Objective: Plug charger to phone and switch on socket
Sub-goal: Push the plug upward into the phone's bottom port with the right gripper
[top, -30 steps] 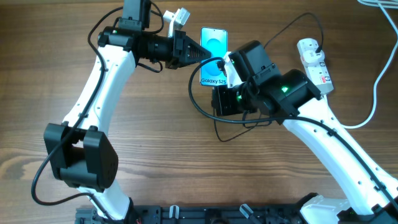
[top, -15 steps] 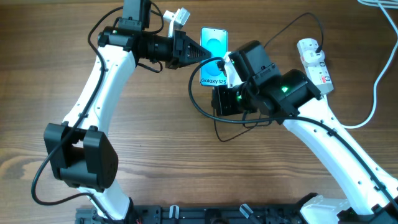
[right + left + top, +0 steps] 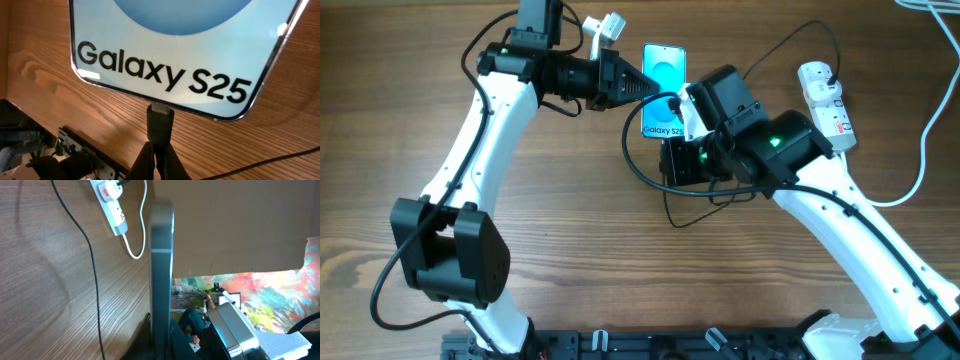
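Observation:
The phone (image 3: 663, 88), turquoise screen with a white "Galaxy S25" band, is held screen up above the table. My left gripper (image 3: 648, 88) is shut on its left side; in the left wrist view the phone (image 3: 161, 265) shows edge-on between the fingers (image 3: 161, 347). My right gripper (image 3: 670, 148) (image 3: 157, 157) is shut on the charger's black plug (image 3: 159, 122), whose tip meets the middle of the phone's bottom edge (image 3: 190, 55). The thin black cable (image 3: 93, 280) runs toward the white socket (image 3: 827, 98) (image 3: 111, 202) at the far right.
The socket's thick white cord (image 3: 925, 130) curves off the table's right edge. A slack loop of black cable (image 3: 633, 165) lies on the wood under the right wrist. A black rail (image 3: 620, 345) lines the front edge.

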`<state>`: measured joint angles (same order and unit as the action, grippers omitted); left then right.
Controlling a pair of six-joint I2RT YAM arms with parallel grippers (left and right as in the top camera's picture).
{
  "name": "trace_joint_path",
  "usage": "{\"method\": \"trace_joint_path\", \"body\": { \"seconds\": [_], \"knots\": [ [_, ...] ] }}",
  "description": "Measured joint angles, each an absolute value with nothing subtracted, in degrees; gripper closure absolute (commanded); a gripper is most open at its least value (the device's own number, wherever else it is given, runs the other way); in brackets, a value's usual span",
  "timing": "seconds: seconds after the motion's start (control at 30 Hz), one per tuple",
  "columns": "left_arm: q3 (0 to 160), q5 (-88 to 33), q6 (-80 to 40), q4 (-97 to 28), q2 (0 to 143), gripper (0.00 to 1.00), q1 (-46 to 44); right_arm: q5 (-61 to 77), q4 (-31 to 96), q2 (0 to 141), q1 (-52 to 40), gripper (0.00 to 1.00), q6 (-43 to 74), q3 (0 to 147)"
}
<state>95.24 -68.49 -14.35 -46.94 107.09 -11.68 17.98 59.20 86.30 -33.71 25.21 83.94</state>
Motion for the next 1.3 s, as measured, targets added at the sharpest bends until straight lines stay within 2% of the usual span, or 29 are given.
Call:
{"method": "trace_joint_path", "body": {
  "seconds": [1.3],
  "knots": [
    [95.2,-69.9,-11.7,-46.5,107.1,0.96,-12.4,19.0,59.5,86.3,-33.7,0.96,25.2,83.9]
  ]
}}
